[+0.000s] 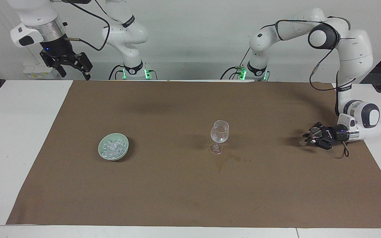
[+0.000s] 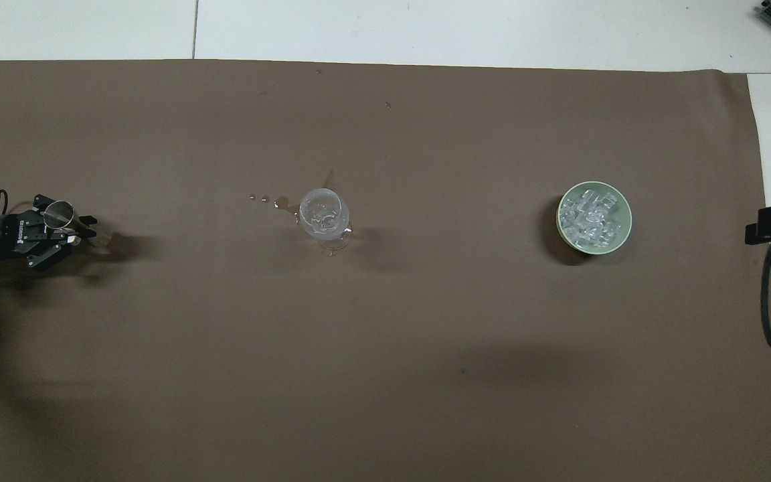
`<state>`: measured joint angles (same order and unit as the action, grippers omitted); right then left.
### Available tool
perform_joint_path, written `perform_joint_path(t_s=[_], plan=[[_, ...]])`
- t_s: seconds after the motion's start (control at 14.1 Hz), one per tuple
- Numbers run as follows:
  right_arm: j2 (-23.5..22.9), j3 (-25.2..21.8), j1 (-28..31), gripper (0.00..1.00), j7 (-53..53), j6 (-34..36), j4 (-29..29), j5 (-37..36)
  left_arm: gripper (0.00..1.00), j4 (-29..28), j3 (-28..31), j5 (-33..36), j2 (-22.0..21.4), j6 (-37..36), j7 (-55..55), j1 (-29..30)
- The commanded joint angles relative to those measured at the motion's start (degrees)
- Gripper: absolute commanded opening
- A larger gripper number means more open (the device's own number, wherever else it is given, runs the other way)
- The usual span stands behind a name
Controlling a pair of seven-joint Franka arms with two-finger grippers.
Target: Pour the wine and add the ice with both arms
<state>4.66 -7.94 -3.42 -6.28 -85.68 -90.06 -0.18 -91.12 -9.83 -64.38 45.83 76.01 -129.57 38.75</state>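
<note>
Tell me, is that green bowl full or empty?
Full: the green bowl holds a heap of ice chunks, seen from overhead.

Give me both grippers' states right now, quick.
Left gripper: shut on the jigger, low over the mat at the left arm's end.
Right gripper: open, empty, waiting raised at the right arm's end.

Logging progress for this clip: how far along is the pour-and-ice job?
Pouring looks done: the stemmed glass stands upright with droplets spilled beside it. In hand: the left hand grips the jigger low over the mat at its own end. Left: the ice sits in its bowl; the right hand waits, open.
</note>
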Motion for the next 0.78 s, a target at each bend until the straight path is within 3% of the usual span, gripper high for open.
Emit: perform_joint_path(t_s=[0.0,0.28,0.71], plan=[[1.5,0.3,1.2,1.0,0.7,-0.6,-1.7,1.6,0.01,0.9,-1.0,-1.2,1.1,-1.5,-1.0,0.5],[1.1,0.6,0.3,1.0,1.3,-6.1,-3.6,1.6,0.04,0.8,-0.9,-0.8,1.5,-1.4,-3.2,0.4],[-6.6,1.7,0.3,1.0,9.4,-21.1,-10.6,1.6,0.07,0.9,-0.8,-0.7,2.5,-0.9,-7.6,0.4]])
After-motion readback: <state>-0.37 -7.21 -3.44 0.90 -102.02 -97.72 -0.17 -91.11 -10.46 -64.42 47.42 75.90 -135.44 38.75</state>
